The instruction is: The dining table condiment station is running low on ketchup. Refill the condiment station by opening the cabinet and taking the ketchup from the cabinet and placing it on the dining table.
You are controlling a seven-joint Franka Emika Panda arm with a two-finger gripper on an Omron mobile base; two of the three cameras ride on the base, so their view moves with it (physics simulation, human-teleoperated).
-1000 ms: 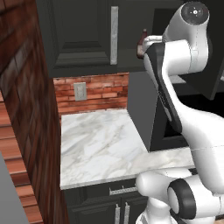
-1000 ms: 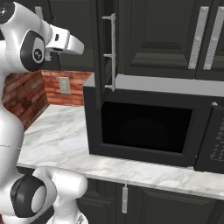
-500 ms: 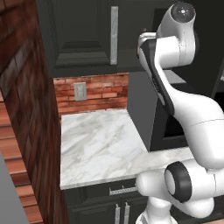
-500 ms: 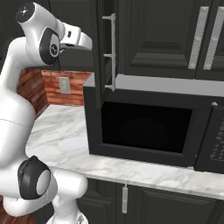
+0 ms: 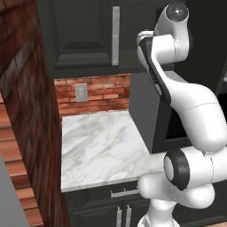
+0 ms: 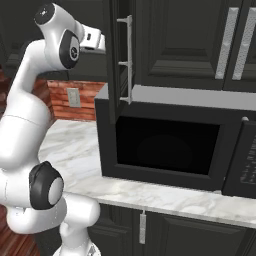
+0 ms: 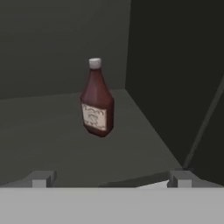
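Pincer (image 7: 109,177) spread wide, empty, aimed into cabinet (image 7: 175,74); ketchup (image 7: 97,101) upright straight ahead, slightly left of centre, clear of fingertips.

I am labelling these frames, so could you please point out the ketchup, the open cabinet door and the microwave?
ketchup (image 7: 97,111): hand view, its label.
cabinet door (image 6: 114,55): right base view, its edge.
microwave (image 6: 165,150): right base view, its window.
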